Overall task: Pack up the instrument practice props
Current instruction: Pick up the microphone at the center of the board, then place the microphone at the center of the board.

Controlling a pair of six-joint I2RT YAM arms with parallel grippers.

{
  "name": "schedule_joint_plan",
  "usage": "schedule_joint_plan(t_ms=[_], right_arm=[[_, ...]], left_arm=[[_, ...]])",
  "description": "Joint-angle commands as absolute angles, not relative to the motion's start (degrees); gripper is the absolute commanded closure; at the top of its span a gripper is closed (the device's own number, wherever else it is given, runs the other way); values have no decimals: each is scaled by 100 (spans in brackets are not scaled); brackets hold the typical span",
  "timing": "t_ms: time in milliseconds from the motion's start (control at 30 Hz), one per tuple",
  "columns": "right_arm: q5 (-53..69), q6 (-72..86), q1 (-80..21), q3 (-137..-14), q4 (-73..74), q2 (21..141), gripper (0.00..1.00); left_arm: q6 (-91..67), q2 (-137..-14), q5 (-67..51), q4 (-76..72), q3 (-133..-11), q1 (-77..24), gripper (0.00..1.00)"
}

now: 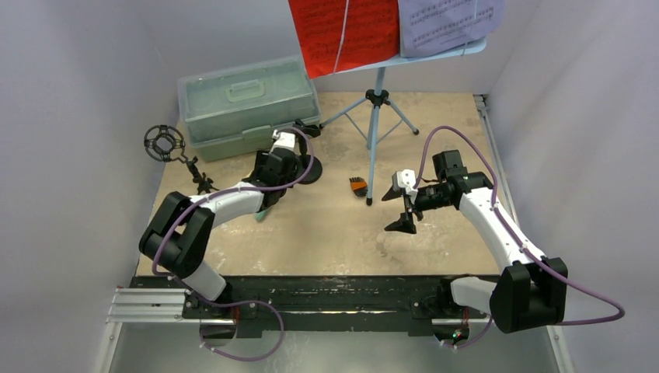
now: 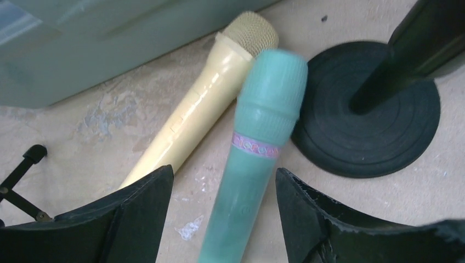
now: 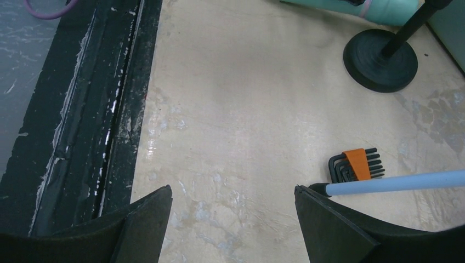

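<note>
The teal microphone [image 2: 257, 142] lies on the table between the open jaws of my left gripper [image 2: 225, 181], with a gap on both sides. The tan microphone [image 2: 208, 87] lies beside it, against the case. The round-base mic holder [image 2: 367, 126] stands just to the right. In the top view my left gripper [image 1: 286, 155] is by the case front. The ring-top tripod holder [image 1: 165, 144] stands at the left. The light-blue music rack [image 1: 377, 101] stands at the back with red [image 1: 342, 31] and purple [image 1: 447, 23] sheets. My right gripper [image 1: 395, 210] is open and empty over bare table [image 3: 233, 192].
The pale green case [image 1: 249, 105] sits shut at the back left. An orange hex key set [image 1: 357, 186] lies mid-table, and also shows in the right wrist view [image 3: 356, 164]. A rack leg's tip [image 3: 384, 183] ends beside my right finger. Walls close in on three sides.
</note>
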State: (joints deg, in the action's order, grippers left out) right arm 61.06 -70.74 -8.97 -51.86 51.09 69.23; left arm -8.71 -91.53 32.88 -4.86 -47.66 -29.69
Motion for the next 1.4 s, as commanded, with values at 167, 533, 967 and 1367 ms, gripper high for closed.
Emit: schedule_joint_plan(t_ms=[167,533,967,1367], right_arm=[[6234,-7207,-868,-5414,5212,6768,14],[6135,-7128,-866,-5414,5173,6679,14],[5940,-5069,-793,-5878,4391,6031,1],[2938,-363,-1365,-5315,185,6830,1]], left_arm=[[-1388,-8496,3296,371,-5217,-2936,31],[-1740,-5944,1011,1668,-4564,-2936,24],[-1333,-3889,-1168,1296,-3528,-2939,19],[-1325,-3399,-437,1553,-3533,-2940,15]])
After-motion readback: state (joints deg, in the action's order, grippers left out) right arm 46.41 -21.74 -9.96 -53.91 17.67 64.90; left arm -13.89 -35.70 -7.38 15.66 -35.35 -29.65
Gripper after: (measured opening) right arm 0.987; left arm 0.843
